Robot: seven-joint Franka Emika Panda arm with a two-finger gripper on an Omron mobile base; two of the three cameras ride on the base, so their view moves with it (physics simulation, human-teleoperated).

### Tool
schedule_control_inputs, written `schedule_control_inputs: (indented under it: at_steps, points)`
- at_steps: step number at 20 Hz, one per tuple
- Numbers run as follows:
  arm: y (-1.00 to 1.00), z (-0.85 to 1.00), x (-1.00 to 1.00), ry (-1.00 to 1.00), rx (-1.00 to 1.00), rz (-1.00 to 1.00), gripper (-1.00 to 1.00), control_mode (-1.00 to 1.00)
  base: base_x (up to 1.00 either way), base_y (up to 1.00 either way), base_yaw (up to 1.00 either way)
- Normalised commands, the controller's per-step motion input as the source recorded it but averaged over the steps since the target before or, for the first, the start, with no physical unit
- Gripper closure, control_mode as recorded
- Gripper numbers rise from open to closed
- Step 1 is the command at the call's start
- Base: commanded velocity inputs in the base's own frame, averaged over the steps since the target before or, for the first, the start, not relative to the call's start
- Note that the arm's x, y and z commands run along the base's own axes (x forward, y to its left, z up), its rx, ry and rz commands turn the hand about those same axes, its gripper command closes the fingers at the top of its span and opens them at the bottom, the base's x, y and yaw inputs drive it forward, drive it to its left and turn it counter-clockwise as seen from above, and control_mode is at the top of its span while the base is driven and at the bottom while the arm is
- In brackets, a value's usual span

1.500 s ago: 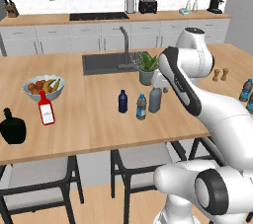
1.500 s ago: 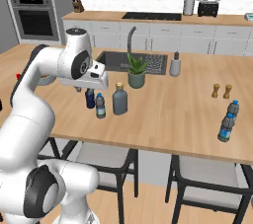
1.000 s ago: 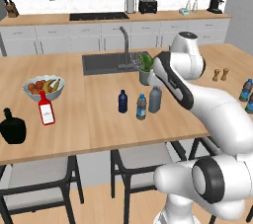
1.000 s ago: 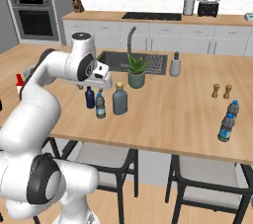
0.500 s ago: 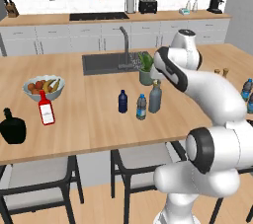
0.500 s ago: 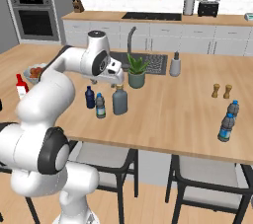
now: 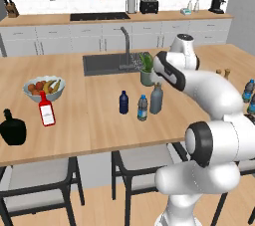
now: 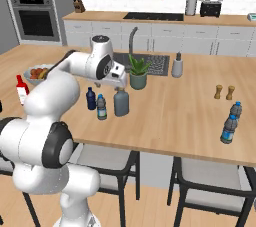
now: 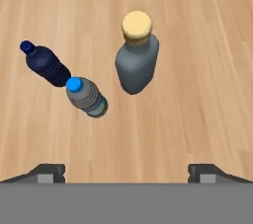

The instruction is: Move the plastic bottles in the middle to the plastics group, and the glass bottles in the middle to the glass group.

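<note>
Three middle bottles: a dark navy bottle [image 7: 123, 102], a pale-blue water bottle [image 7: 142, 108] and a tall dark grey bottle [image 7: 156, 99] stand upright in a close cluster near the front middle of the wooden surface [image 7: 89, 120].
Navy bottle: leftmost of the three in the left base view, just beside the water bottle, apart from it.
Water bottle: blue cap, nearest the front edge, between the other two.
Grey bottle: tan cork top, tallest of the three, just in front of the potted plant [image 7: 147, 69].
Hand view: looks down on all three; the grey bottle sits upper middle, the water bottle lower left of it, the navy bottle further left.
Hand: [image 9: 126, 171] above the cluster, over bare wood; fingertips [image 9: 48, 171] stand wide apart with nothing between them, touching no bottle.
Plastics group: two clear-blue water bottles [image 8: 231, 123] stand together near the right edge of the surface, well apart from the cluster.
Glass group: a slim red bottle [image 7: 46, 110] with white label and a squat black bottle [image 7: 12, 128] stand near the left end of the surface, the black one nearer the front.
Fruit bowl: [image 7: 44, 88] just behind the red bottle.
Sink: [image 7: 107, 62] set into the surface behind the cluster, with its tap [image 7: 126, 46] at the front.
Pump dispenser: [image 8: 176, 65] pale grey, right of the sink in the right base view.
Shakers: two small ones [image 8: 224, 92] between the dispenser and the plastics group.
</note>
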Motion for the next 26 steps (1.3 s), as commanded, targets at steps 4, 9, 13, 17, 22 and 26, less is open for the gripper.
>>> schedule_control_inputs:
  at_steps: [4, 9, 13, 17, 22, 26]
  points:
    - [0.00, -0.17, 0.24, -0.03, 0.00, 0.00, -1.00, -1.00, 0.00, 0.00, 0.00]
    - [0.00, -0.01, 0.36, 0.00, 0.00, 0.00, -1.00, -1.00, 0.00, 0.00, 0.00]
    - [0.00, 0.00, 0.29, 0.00, 0.00, 0.00, -1.00, -1.00, 0.00, 0.00, 0.00]
    - [-0.11, -0.03, 0.24, 0.00, 0.00, 0.00, -1.00, -1.00, 0.00, 0.00, 0.00]
    - [-0.19, -0.13, 0.23, 0.00, 0.00, 0.00, -1.00, -1.00, 0.00, 0.00, 0.00]
    - [-0.08, -0.19, 0.26, 0.00, 0.00, 0.00, -1.00, -1.00, 0.00, 0.00, 0.00]
